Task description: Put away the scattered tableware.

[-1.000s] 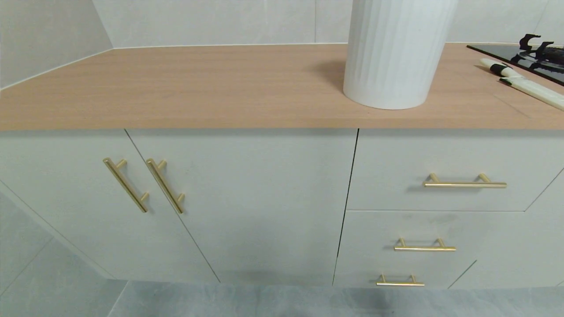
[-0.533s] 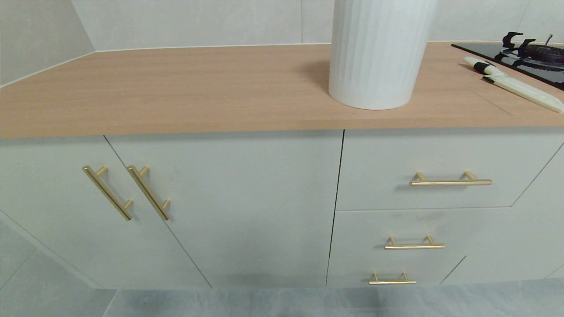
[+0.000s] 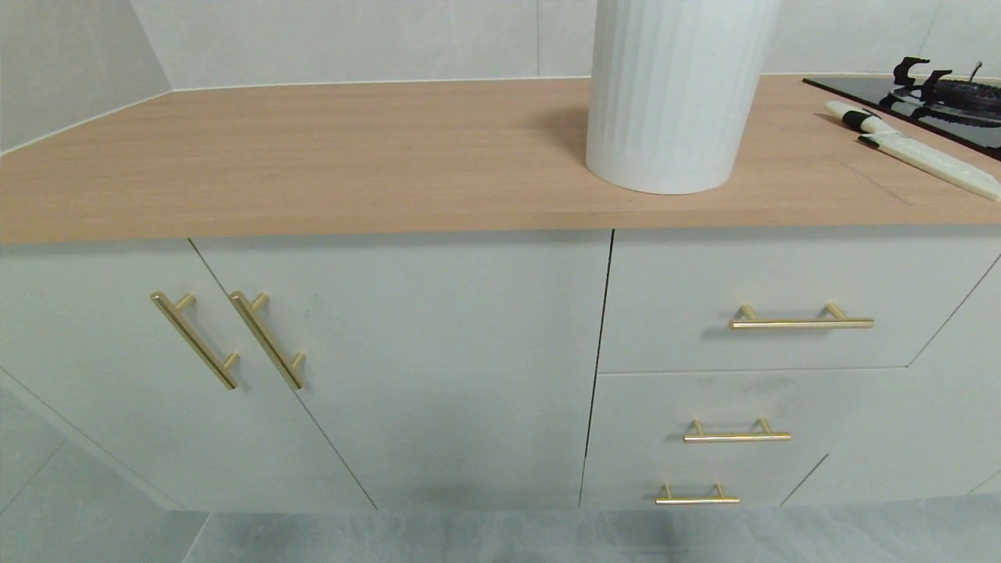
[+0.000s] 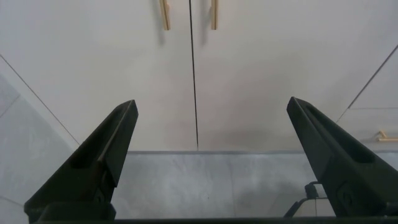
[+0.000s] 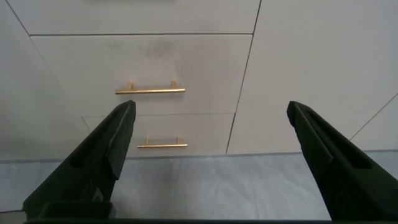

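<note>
A knife (image 3: 911, 147) with a white and black handle and a pale blade lies on the wooden counter (image 3: 328, 156) at the far right. A tall white ribbed container (image 3: 672, 94) stands on the counter right of centre. My left gripper (image 4: 208, 109) is open, held low in front of the double cabinet doors (image 4: 193, 74) with nothing between its fingers. My right gripper (image 5: 208, 109) is open too, facing the lower drawers (image 5: 149, 62), and holds nothing.
A black stove top (image 3: 938, 102) sits at the counter's far right corner. Below the counter are two doors with gold handles (image 3: 231, 340) on the left and three drawers with gold handles (image 3: 801, 320) on the right. Grey floor (image 3: 500, 539) runs along the cabinet base.
The whole head view has shifted, so the camera moved to the right and then settled. Nothing on the counter has moved.
</note>
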`<state>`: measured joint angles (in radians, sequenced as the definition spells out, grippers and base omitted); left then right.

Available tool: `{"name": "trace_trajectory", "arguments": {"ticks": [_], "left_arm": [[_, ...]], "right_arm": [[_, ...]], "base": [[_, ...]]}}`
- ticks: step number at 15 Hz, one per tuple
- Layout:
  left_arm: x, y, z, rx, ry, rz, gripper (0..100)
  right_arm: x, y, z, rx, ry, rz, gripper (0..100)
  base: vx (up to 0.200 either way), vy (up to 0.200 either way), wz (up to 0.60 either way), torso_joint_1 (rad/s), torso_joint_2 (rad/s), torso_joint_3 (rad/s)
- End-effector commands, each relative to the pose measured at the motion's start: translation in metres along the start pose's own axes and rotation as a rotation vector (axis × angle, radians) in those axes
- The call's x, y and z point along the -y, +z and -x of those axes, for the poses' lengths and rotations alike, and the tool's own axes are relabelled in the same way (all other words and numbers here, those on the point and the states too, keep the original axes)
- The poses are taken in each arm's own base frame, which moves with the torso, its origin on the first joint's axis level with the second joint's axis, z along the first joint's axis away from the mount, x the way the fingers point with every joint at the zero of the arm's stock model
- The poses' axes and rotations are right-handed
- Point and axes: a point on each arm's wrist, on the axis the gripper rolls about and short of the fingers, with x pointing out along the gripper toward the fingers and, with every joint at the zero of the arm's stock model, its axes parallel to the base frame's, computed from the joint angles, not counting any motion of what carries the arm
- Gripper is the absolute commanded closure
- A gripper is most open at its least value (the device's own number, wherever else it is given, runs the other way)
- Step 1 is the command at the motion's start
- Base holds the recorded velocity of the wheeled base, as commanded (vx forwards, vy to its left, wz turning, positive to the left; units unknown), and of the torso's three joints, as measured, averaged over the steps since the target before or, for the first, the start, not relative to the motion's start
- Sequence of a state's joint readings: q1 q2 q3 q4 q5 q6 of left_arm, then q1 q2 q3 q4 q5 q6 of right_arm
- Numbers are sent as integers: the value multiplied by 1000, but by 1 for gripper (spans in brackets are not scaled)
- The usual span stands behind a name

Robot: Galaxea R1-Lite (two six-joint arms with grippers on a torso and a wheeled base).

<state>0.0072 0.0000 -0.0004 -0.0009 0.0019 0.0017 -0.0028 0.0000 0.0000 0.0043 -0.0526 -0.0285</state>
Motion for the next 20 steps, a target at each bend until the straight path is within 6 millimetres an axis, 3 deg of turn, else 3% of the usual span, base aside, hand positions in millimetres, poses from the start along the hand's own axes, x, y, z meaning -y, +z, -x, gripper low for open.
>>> {"name": "trace_trajectory", "arguments": {"ticks": [1,10,18,20], "left_arm": [[0,0,0,-1,2,0,0],[0,0,0,-1,2,0,0],[0,0,0,0,2,0,0],[0,0,0,0,2,2,0]], "right_arm": [[0,0,0,-2,0,1,0],[0,0,0,-2,0,1,0],[0,0,0,-2,0,1,0],[0,0,0,-2,0,1,0]], "base": [[0,0,0,0,0,0],[0,-200,0,0,2,2],[0,0,0,0,0,0],[200,0,0,2,2,5]]}}
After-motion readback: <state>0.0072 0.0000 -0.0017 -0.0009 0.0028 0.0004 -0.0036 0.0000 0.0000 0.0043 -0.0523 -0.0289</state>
